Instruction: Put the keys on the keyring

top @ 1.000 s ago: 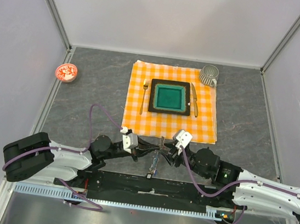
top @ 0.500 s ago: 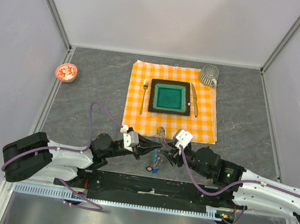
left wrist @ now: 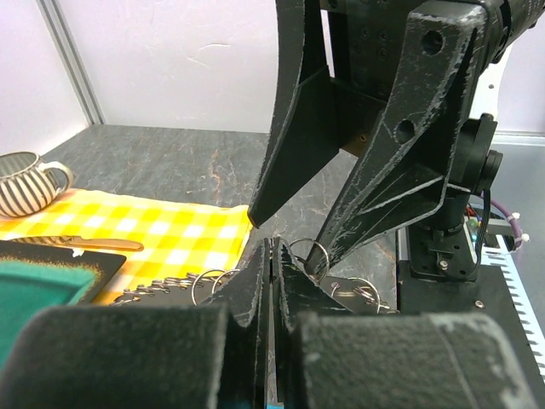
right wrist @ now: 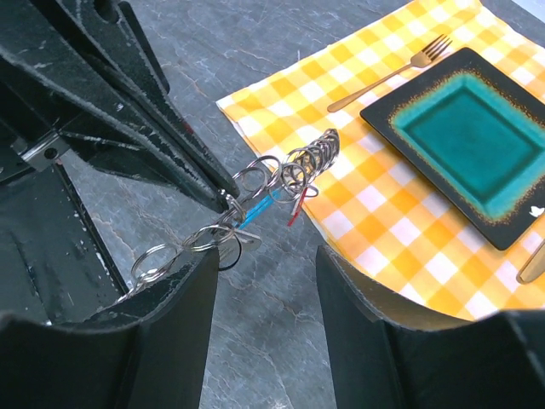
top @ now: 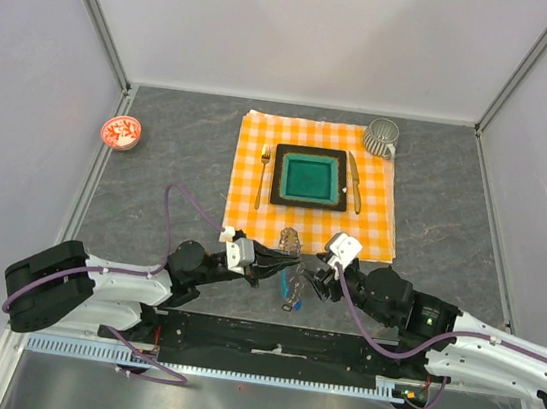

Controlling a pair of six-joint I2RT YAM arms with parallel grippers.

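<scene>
My left gripper is shut on the keyring and holds it above the grey table, just in front of the cloth. In the right wrist view its dark fingers pinch the wire beside the cyan clip. Several small split rings, a red tag and a small metal key hang along it. My right gripper is open and empty, with one ring lying against its left finger. In the left wrist view my shut fingers point at the right gripper's spread fingers.
An orange checked cloth lies behind the grippers with a teal square plate, a fork and a knife. A striped mug stands at its far right corner. A red-and-white dish sits far left.
The keyring has risen and shifted toward the cloth in my left gripper. My right gripper has drawn back a little to the right, away from the ring.
</scene>
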